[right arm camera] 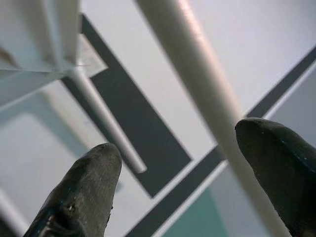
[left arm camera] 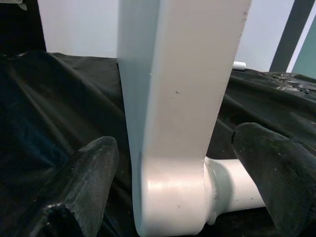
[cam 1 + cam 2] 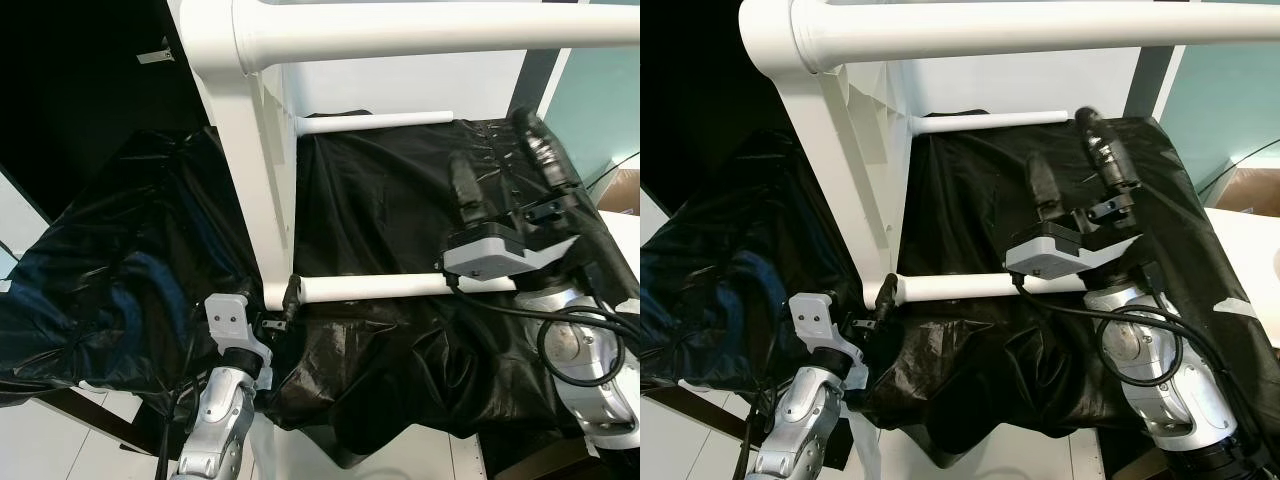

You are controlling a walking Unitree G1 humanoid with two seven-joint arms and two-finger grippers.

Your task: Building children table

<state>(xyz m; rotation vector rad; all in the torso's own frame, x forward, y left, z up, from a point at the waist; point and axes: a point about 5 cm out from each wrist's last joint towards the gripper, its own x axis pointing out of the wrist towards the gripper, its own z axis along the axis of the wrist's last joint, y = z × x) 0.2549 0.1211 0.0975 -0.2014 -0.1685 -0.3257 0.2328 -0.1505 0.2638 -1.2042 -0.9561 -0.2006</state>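
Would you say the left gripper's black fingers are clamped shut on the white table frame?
No, the left gripper is open, its fingers apart beside the white table frame.

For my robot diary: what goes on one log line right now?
left gripper: open around white table leg | right gripper: open, raised | black sheet: underneath

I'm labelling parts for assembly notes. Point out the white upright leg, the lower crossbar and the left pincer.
white upright leg [image 3: 252,170], left eye view, mid-shaft.
lower crossbar [image 3: 370,287], left eye view, middle of the rod.
left pincer [image 2: 175,168], left wrist view, between its fingertips.

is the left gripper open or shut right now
Open. The left gripper's fingers stand apart on either side of the white leg.
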